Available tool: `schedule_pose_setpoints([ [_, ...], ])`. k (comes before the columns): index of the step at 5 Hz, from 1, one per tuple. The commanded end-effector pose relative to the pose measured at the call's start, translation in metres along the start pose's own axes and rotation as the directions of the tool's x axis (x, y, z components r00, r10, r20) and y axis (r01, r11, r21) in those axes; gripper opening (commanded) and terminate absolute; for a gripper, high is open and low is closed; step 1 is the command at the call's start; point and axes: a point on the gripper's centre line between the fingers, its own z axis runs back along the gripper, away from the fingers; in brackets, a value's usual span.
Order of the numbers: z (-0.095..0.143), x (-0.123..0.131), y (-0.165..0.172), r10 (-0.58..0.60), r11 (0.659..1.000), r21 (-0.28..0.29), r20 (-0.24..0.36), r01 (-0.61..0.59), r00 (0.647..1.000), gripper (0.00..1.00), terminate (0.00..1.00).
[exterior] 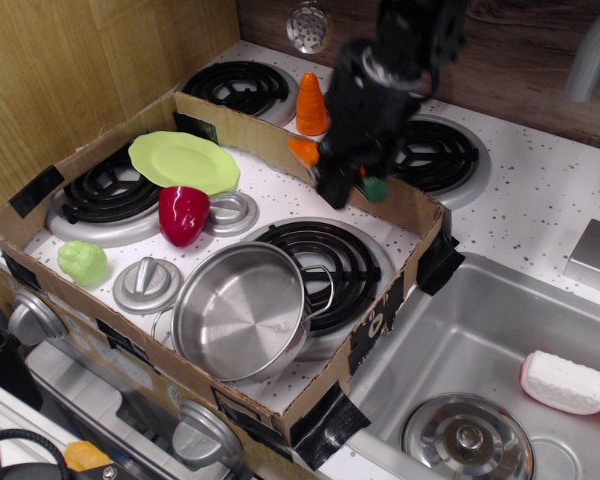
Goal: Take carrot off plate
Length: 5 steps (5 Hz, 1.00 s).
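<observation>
- The pale green toy vegetable [82, 261] sits at the far left of the cardboard box [280, 395] that frames the toy stove, near the front wall.
- The lime-green plate [183, 161] rests tilted over the back-left burner [108, 190] and carries nothing; the red toy pepper [183, 213] stands just beside its front rim.
- A steel pot [242, 310] stands upright partly over the front burner, well apart from the plate.
- The short orange cone [311, 104] stands upright behind the box's back wall.
- The carrot [305, 151] is already off the plate: its orange tip shows left of the hand [346, 172] and its green stem end shows to the right, above the box's right part.
- The hand looks closed across the carrot's middle and holds it in the air, though the fingers themselves are dark and hard to separate.
- Judged from this, the lift-off is done; what seems left is lowering the carrot onto the counter somewhere away from the plate and letting go.
</observation>
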Motion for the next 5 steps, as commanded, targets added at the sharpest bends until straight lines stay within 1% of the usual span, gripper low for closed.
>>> schedule_pose_setpoints([
  [1,0.013,0.007,-0.027,0.028,0.988,-0.154,-0.025,-0.032,0.999,0.0,0.0],
  [2,0.019,0.009,-0.027,0.017,0.986,-0.165,0.034,-0.012,0.999,1.0,0.0],
  [3,0.025,0.008,-0.027,0.01,0.984,-0.177,0.094,0.007,0.996,1.0,0.0],
  [4,0.031,0.012,-0.022,-0.023,0.981,-0.188,0.158,0.053,0.987,1.0,0.0],
  [5,0.035,0.017,-0.013,-0.066,0.984,-0.154,0.164,0.092,0.984,1.0,0.0],
])
